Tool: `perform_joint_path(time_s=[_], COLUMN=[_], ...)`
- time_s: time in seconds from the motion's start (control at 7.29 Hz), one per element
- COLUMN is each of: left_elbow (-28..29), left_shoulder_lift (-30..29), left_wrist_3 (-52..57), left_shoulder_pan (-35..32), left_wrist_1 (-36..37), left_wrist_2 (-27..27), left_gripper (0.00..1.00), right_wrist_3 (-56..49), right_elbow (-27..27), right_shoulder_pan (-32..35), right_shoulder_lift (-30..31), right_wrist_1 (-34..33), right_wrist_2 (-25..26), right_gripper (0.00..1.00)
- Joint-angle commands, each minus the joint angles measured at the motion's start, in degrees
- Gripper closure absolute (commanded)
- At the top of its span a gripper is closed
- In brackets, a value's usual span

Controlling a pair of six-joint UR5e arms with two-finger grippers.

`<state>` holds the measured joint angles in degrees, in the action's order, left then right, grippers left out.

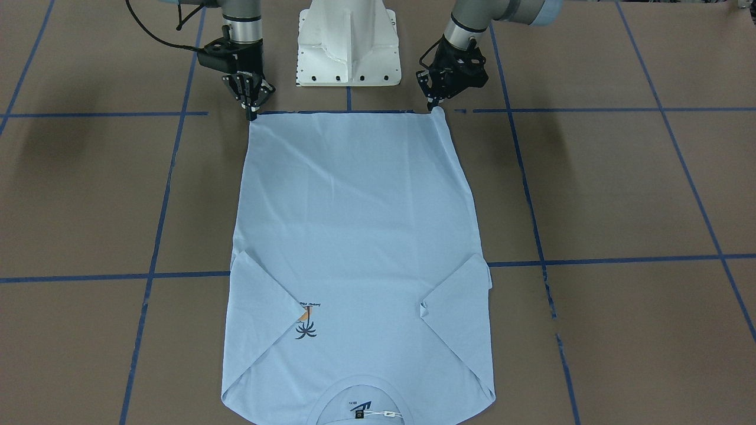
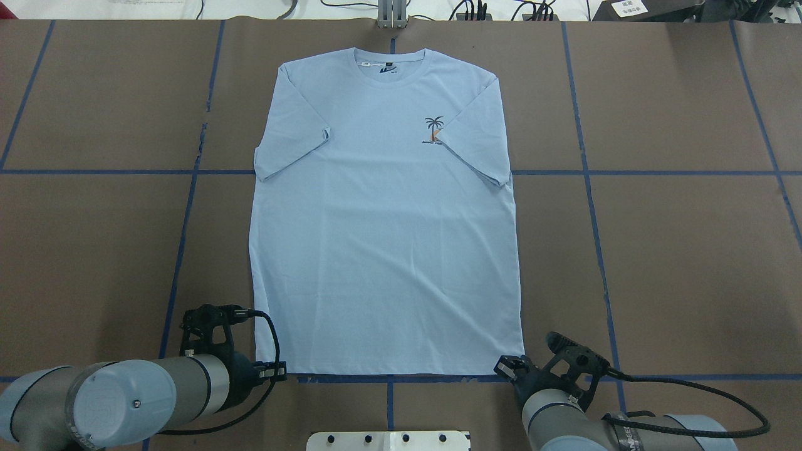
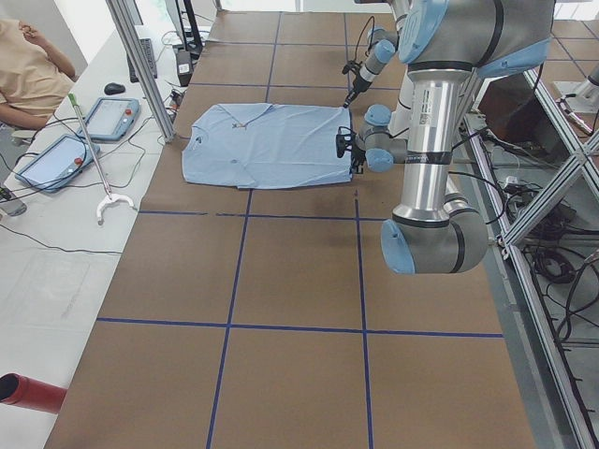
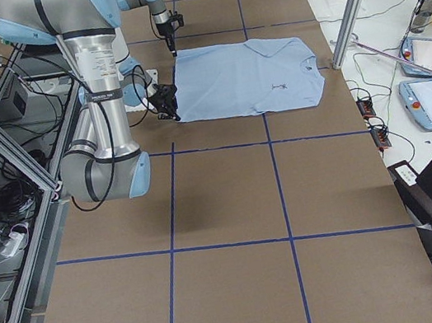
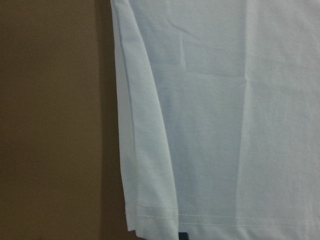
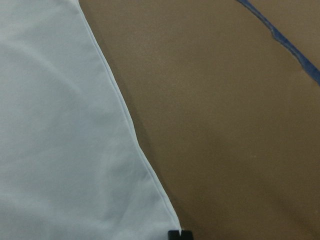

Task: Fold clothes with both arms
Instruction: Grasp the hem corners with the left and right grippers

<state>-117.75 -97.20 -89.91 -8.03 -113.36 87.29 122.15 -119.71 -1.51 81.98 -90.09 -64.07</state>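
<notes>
The pale blue T-shirt (image 2: 382, 219) lies flat on the brown table, collar (image 2: 391, 62) far from the robot and both sleeves folded inward; one sleeve (image 1: 263, 319) partly covers the palm print (image 1: 306, 324). My left gripper (image 1: 435, 105) pinches the hem corner on its side, which rises slightly with a crease along the edge. My right gripper (image 1: 252, 112) is shut on the opposite hem corner. Seen from overhead, the left gripper (image 2: 282, 371) and right gripper (image 2: 502, 365) sit at the two near corners. Each wrist view shows hem cloth (image 5: 210, 150) (image 6: 60, 150) just ahead of a black fingertip.
The white pedestal base (image 1: 347, 47) stands between the arms, just behind the hem. Blue tape lines (image 1: 590, 260) grid the brown table. A seated person (image 3: 28, 75), tablets (image 3: 112, 117) and metal frame posts (image 3: 140, 65) are beyond the far edge.
</notes>
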Motion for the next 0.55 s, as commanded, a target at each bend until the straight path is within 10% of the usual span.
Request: perform_joint_path(time_s=[0.0,0.41], left_elbow=[-4.82,-26.50], left_shoulder_lift=[0.16,-0.27], left_wrist_3=[0.09,-0.09], left_shoulder_pan=[-0.40,-0.14], left_wrist_1=[3.55,23.65], left_wrist_2=[0.33,4.26], left_gripper=[1.00,1.00], right_wrist_3=[-1.12,-0.95], right_elbow=[-7.41,-30.16], right_shoulder_pan=[0.80,-3.83], right_shoulder_lift=[1.25,1.26], right_wrist_1=[-1.83,-22.79], right_wrist_2=[0.00,-2.98], right_gripper=[1.00,1.00])
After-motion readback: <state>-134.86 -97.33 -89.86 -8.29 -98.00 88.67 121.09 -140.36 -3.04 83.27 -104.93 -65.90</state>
